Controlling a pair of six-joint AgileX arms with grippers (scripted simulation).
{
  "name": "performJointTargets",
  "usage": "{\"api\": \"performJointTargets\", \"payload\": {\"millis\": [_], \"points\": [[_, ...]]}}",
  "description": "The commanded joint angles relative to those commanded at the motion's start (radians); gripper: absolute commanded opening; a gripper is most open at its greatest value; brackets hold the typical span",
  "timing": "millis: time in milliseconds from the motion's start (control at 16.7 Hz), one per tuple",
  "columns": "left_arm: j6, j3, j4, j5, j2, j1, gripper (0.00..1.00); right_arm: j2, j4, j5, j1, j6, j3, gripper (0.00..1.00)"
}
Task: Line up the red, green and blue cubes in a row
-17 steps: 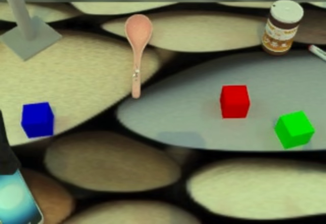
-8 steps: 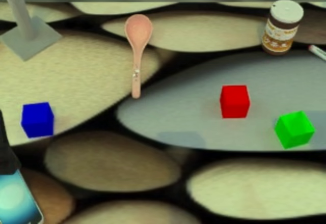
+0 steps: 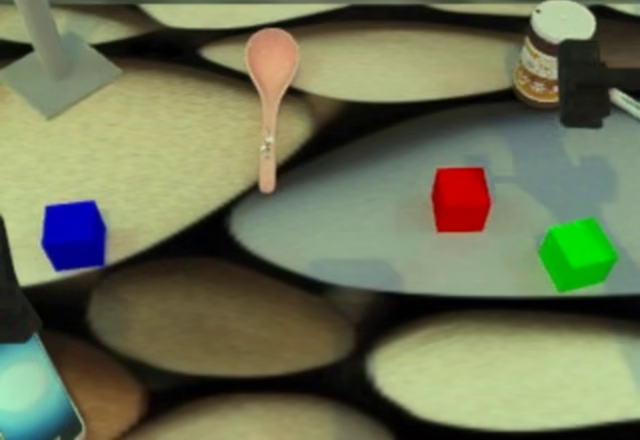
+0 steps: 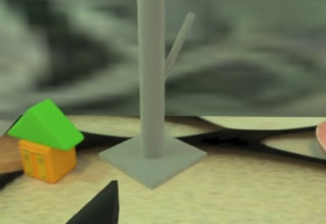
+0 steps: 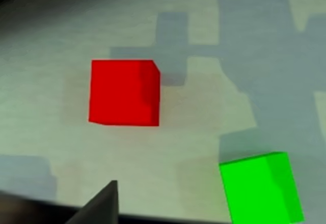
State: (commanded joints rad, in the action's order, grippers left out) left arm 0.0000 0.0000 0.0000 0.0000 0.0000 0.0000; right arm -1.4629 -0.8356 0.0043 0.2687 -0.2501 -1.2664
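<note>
The red cube (image 3: pixel 461 199) sits on the pale grey patch right of centre, and the green cube (image 3: pixel 577 253) lies nearer and farther right. Far off at the left side rests the blue cube (image 3: pixel 73 234). My right gripper (image 3: pixel 585 85) hangs at the far right, in front of the jar and beyond both nearby cubes. Its wrist view looks down on the red cube (image 5: pixel 124 92) and green cube (image 5: pixel 260 188), with one dark fingertip (image 5: pixel 104 206) showing and nothing held. My left gripper (image 3: pixel 8 295) stays parked at the left edge, near the blue cube.
A pink spoon (image 3: pixel 270 90) lies at the back centre. A brown jar (image 3: pixel 553 50) stands at the back right beside a pen (image 3: pixel 622 102). A grey stand (image 3: pixel 55 70) occupies the back left, with a toy house (image 4: pixel 45 141) near it. A phone (image 3: pixel 30 400) lies front left.
My right gripper has come into the top view at the far right, in front of the jar, casting a shadow on the grey patch. The cubes have not moved.
</note>
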Motion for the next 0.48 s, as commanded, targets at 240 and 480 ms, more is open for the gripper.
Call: {"api": "performJointTargets", "payload": {"millis": [240, 480], "points": [[0.000, 0.000, 0.000, 0.000, 0.000, 0.000, 1.00, -0.407, -0.221, -0.002, 0.073, -0.066, -0.351, 1.00], [0.000, 0.000, 0.000, 0.000, 0.000, 0.000, 1.00, -0.705, -0.373, -0.002, 0.125, -0.116, -0.619, 1.00]]}}
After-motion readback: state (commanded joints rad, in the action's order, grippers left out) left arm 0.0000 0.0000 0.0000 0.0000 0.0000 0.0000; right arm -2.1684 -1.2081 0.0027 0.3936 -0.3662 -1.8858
